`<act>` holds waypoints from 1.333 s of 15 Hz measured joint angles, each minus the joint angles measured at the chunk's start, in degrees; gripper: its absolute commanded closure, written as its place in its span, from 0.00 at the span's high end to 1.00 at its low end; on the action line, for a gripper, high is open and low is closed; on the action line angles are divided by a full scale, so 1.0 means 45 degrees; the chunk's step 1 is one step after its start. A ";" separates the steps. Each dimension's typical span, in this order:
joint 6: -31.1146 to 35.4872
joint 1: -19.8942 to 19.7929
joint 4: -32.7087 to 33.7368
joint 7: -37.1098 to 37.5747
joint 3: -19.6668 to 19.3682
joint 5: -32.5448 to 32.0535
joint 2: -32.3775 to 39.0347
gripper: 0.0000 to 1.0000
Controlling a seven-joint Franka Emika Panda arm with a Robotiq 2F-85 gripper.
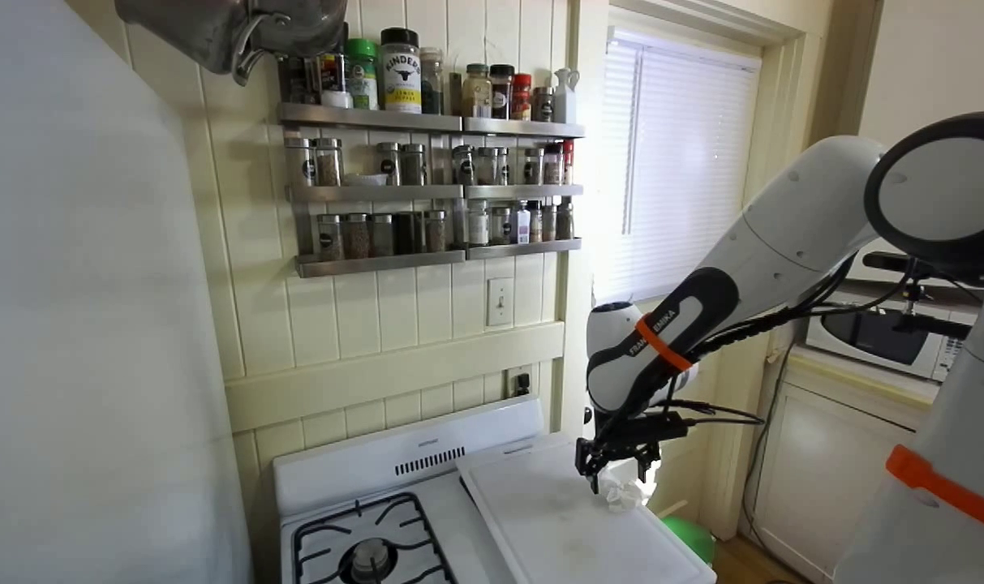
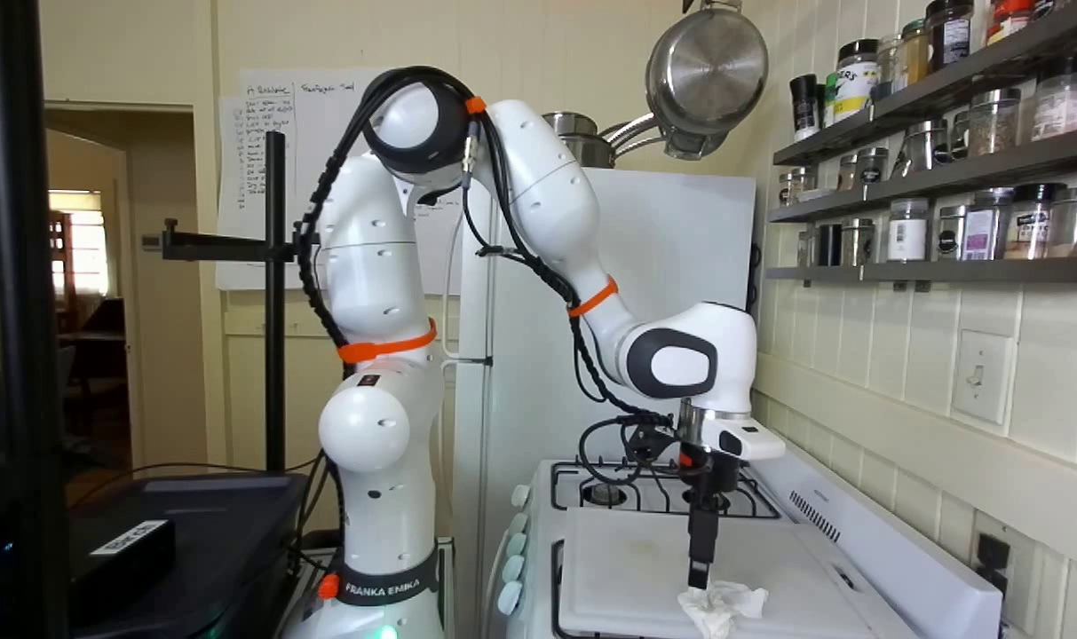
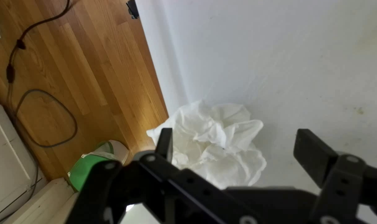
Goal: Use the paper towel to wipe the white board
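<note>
The crumpled white paper towel (image 3: pixel 218 140) lies on the white board (image 3: pixel 269 62) at its edge, and part of it reaches past that edge in the wrist view. The towel also shows in both exterior views (image 1: pixel 624 493) (image 2: pixel 720 608). The board (image 1: pixel 565 527) is a flat white slab on the stove top, with faint brownish stains. It also shows in an exterior view (image 2: pixel 622 568). My gripper (image 3: pixel 235 143) is open, pointing down, with the towel between and below its fingers, nearer the left finger in the wrist view. Whether a fingertip touches the towel is unclear.
A gas burner with a black grate (image 1: pixel 370 551) is beside the board. The stove's raised back panel (image 1: pixel 410 454) and the wall run along one side. Spice shelves (image 1: pixel 378 191) hang above. A white fridge (image 2: pixel 627 266) stands beyond the stove. A green bag (image 3: pixel 89 168) is on the floor.
</note>
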 measured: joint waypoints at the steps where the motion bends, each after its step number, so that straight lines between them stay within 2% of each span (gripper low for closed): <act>1: 0.0000 -0.0003 0.0007 0.0000 -0.0005 -0.0029 0.0000 1.00; 7: 0.0153 -0.0005 -0.0007 0.0006 -0.0098 -0.0008 0.0145 0.99; 8: 0.0317 -0.0005 -0.0020 0.0009 -0.0104 -0.0008 0.0222 0.74; 9: 0.0558 -0.0005 -0.0043 0.0019 -0.0109 -0.0008 0.0313 0.74; 10: 0.0802 -0.0005 -0.0063 0.0036 -0.0110 -0.0012 0.0412 0.70; 11: 0.1081 -0.0004 -0.0088 0.0059 -0.0110 -0.0014 0.0512 0.60; 15: 0.2115 0.0013 -0.0233 0.0200 -0.0107 -0.0028 0.0918 0.30; 18: 0.2396 0.0039 -0.0265 0.0223 -0.0109 -0.0015 0.1123 0.05; 20: 0.2407 0.0091 -0.0239 0.0224 -0.0110 0.0113 0.1159 0.00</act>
